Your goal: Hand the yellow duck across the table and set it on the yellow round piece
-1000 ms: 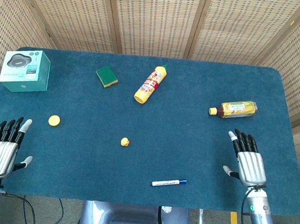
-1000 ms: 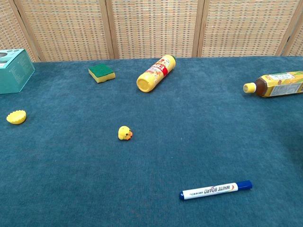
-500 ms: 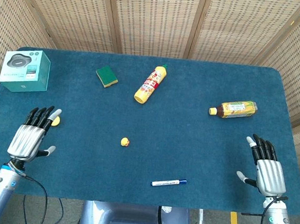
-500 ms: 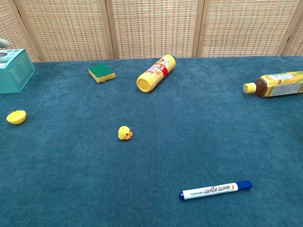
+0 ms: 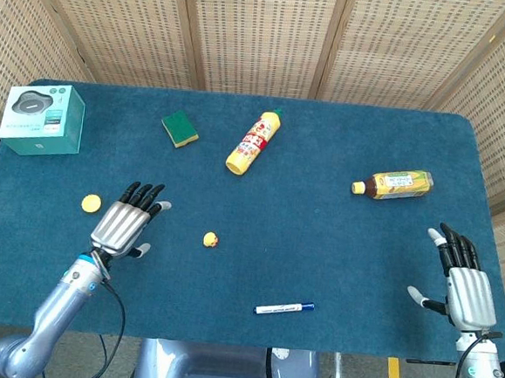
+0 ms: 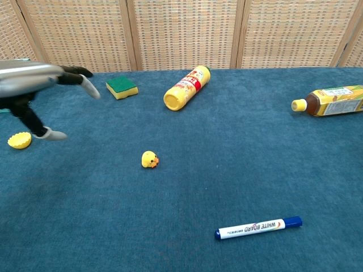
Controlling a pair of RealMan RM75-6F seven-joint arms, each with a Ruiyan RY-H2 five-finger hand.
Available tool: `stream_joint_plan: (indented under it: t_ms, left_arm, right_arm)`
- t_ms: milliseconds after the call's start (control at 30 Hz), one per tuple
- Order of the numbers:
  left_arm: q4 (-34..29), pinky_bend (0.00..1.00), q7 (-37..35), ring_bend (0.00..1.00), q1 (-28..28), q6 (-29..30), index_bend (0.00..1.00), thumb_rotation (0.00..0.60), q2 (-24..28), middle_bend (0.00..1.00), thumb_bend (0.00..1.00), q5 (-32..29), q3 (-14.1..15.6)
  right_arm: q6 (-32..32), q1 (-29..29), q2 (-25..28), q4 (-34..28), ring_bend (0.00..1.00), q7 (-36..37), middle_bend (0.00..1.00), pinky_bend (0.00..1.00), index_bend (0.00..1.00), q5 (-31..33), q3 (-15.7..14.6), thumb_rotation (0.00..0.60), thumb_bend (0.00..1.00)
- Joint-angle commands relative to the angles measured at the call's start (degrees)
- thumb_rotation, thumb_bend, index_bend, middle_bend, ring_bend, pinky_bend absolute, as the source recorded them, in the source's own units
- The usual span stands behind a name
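Note:
A small yellow duck (image 5: 211, 239) (image 6: 150, 160) sits near the middle of the blue table. The yellow round piece (image 5: 90, 202) (image 6: 20, 140) lies at the left. My left hand (image 5: 127, 222) (image 6: 42, 85) hovers open between them, fingers spread, left of the duck and holding nothing. Over the table's right front edge, far from the duck, my right hand (image 5: 464, 284) is open and flat; the chest view does not show it.
A white-board marker (image 5: 283, 309) (image 6: 258, 228) lies in front of the duck. Further back are a green-and-yellow sponge (image 5: 179, 128), a yellow bottle on its side (image 5: 253, 142) and a tea bottle (image 5: 394, 183). A teal box (image 5: 42, 119) stands at the back left.
My left hand has swept from the table's left front edge rightward and forward, past the yellow round piece, toward the duck. My right hand has drifted right and back toward the table's edge.

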Motion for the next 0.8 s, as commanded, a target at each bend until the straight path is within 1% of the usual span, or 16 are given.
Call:
stream_joint_plan:
  t_ms: [33, 167, 333, 533, 800]
  left_arm:
    - [3.2, 0.0, 5.4, 0.0, -5.3, -0.5, 0.27, 0.6, -5.3, 0.0, 0.25, -7.4, -1.1]
    - [5.5, 0.0, 8.2, 0.0, -8.4, 0.9, 0.3, 0.6, -8.5, 0.0, 0.25, -12.1, -1.4]
    - [7.9, 0.0, 10.0, 0.0, -11.7, 2.1, 0.34, 0.6, -11.8, 0.0, 0.25, -16.5, -1.6]
    - [9.8, 0.0, 12.3, 0.0, -14.5, 3.0, 0.34, 0.6, -14.6, 0.0, 0.25, -19.2, -0.5]
    - [13.1, 0.0, 14.3, 0.0, -17.8, 3.1, 0.35, 0.6, -17.7, 0.0, 0.25, -23.6, -0.3]
  right_arm:
    - [-0.5, -0.2, 0.3, 0.1, 0.0, 0.8, 0.0, 0.0, 0.09, 0.1, 0.5, 0.6, 0.09]
    - [-1.1, -0.7, 0.6, 0.0, 0.0, 1.7, 0.0, 0.0, 0.09, -0.3, 1.1, 0.6, 0.09]
    - [-1.6, -1.1, 0.9, -0.2, 0.0, 2.3, 0.0, 0.0, 0.1, -1.0, 1.7, 0.6, 0.09]
    - [-2.1, -1.7, 1.6, -0.2, 0.0, 4.3, 0.0, 0.0, 0.1, -0.6, 2.7, 0.6, 0.09]
    - [-2.8, -2.2, 2.5, -0.3, 0.0, 6.7, 0.0, 0.0, 0.1, -0.9, 3.4, 0.6, 0.09]
